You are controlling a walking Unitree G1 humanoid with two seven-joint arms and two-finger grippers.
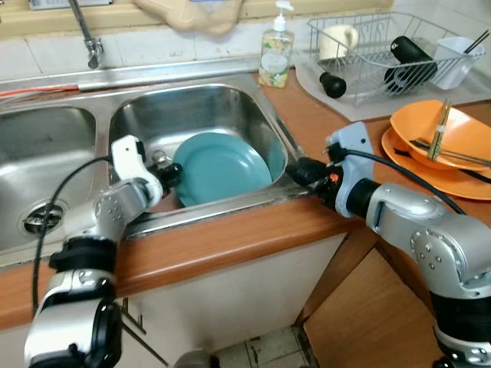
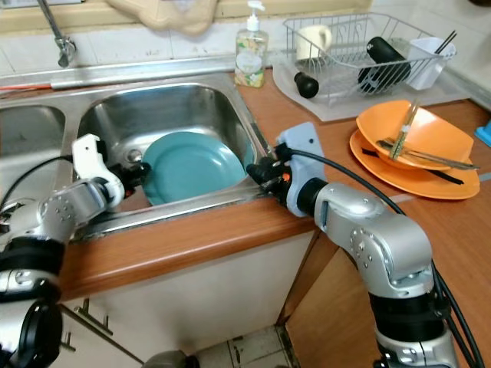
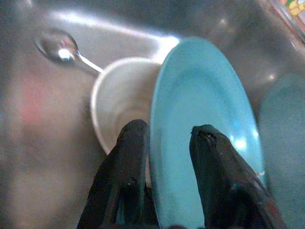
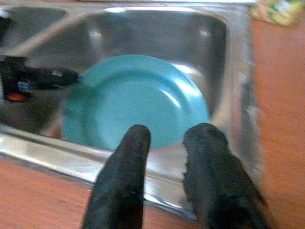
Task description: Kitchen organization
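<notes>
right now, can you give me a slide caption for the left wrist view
Left gripper fingers straddle the rim of a teal plate standing on edge in the sink, a white cup and spoon behind.

Both head views are evenly lit and fairly sharp — soft daylight seems to fall from above and behind the sink (image 1: 253, 107), whose steel walls carry broad pale reflections. Straight counter edges bow slightly toward the frame borders. The left wrist view is dim and soft, with bright glare on the basin floor and on a spoon (image 3: 59, 47); the black fingers (image 3: 128, 181) up close are out of focus. The right wrist view is brighter but smeared — the teal plate (image 4: 136, 102) shows a white highlight, and its fingers (image 4: 126, 186) are blurred.
</notes>
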